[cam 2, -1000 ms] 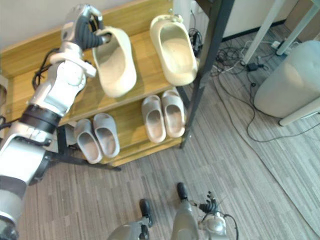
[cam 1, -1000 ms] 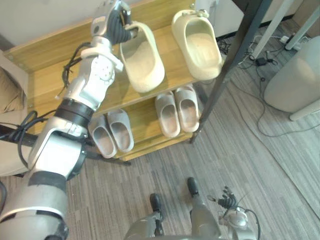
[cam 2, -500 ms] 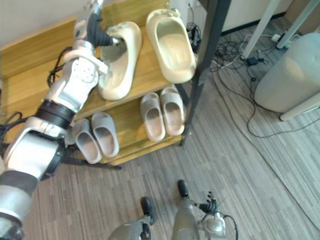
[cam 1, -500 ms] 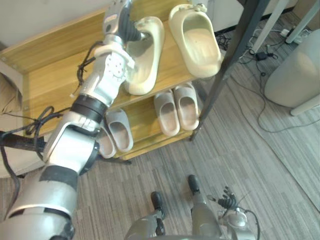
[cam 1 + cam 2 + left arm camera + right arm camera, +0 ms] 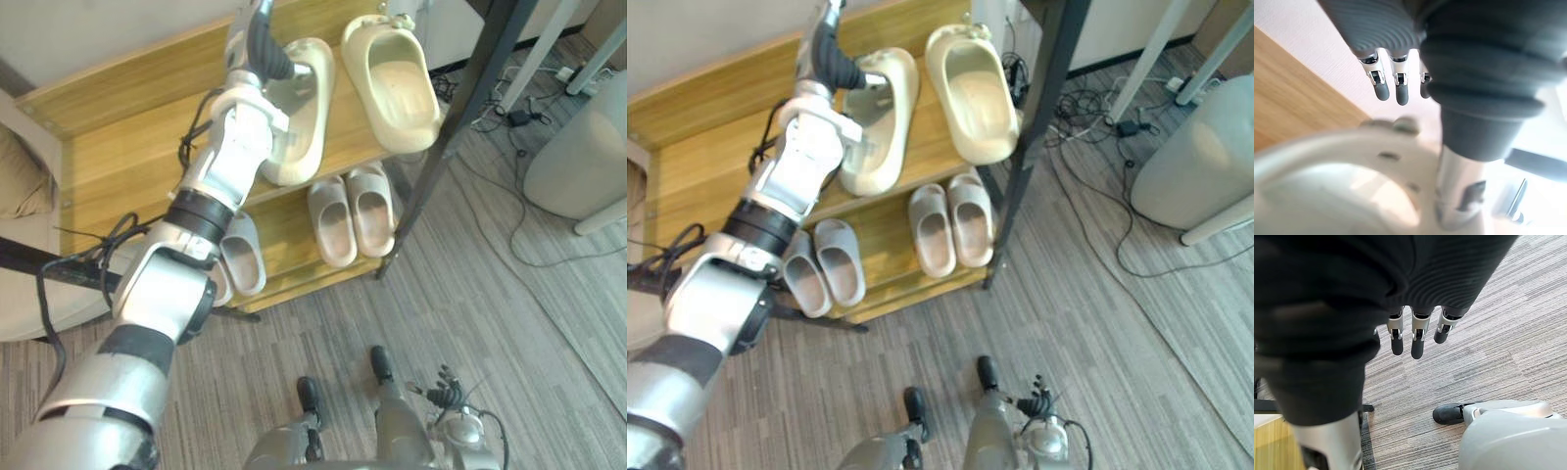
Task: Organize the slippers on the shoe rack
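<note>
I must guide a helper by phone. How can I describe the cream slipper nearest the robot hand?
Find the wooden shoe rack and look at its top shelf, where two cream slippers lie side by side. You want the left cream slipper: the left robot hand is at its far end, while the right cream slipper has no hand near it.

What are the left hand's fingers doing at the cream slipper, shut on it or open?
Open. The left hand's fingers hang straight, clear of the cream slipper's rim, not curled round it.
</note>
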`<state>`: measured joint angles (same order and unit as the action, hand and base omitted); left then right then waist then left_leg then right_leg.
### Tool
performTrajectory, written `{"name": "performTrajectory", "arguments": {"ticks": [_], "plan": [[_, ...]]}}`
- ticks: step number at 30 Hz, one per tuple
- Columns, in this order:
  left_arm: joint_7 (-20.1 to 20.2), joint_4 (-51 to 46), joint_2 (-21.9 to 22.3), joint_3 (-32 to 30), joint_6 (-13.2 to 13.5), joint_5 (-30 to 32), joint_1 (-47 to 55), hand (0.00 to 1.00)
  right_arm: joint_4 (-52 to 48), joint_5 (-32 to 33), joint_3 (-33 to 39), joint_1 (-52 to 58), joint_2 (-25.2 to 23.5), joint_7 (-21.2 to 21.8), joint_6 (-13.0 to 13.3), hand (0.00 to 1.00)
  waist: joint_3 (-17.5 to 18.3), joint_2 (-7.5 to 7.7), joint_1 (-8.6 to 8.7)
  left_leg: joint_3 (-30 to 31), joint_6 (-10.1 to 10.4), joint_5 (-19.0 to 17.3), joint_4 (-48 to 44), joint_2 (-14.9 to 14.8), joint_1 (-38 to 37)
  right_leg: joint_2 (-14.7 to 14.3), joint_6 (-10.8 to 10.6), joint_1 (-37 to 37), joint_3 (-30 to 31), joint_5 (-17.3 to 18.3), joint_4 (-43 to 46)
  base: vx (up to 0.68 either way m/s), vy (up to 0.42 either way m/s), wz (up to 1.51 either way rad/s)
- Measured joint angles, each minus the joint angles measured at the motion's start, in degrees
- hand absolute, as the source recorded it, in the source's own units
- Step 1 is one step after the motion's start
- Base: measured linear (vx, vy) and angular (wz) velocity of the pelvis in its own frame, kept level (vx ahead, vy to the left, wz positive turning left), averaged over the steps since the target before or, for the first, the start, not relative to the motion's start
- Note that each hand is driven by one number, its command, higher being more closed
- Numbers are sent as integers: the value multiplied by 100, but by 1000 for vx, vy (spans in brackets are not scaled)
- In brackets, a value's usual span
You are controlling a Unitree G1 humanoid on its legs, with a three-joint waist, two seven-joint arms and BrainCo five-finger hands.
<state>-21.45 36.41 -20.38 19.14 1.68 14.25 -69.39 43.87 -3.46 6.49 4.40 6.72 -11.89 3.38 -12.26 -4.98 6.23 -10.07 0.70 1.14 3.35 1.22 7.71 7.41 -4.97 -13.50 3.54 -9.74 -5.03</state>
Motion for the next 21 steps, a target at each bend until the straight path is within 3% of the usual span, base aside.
{"name": "performTrajectory", "arguments": {"ticks": [8,13,17,21], "plan": [[-223,-1323,375,-182,153,-432,1112,0,272,-11,-73,-176,-2,2,-103,0,5,-8,-18,303,-18,55,67,40,-189,68,-56,313,-302,78,-3,4,-5,21],[-330,-2053,762,-351,211,-691,2062,0,466,-46,-153,-265,2,1,-136,0,12,-15,-162,509,-24,193,159,61,-212,106,-60,406,-499,91,-3,6,1,21],[-319,-2167,918,-349,261,-799,2445,0,478,-58,-248,-271,-2,2,-178,0,13,-14,-224,598,-11,211,162,54,-270,104,-43,518,-629,116,-3,5,-2,15],[-277,-2278,1025,-359,352,-1323,3154,0,480,-70,-375,-326,-18,4,-206,0,48,-35,-274,685,14,218,244,24,-407,77,-1,657,-783,156,-6,0,-6,9]]}}
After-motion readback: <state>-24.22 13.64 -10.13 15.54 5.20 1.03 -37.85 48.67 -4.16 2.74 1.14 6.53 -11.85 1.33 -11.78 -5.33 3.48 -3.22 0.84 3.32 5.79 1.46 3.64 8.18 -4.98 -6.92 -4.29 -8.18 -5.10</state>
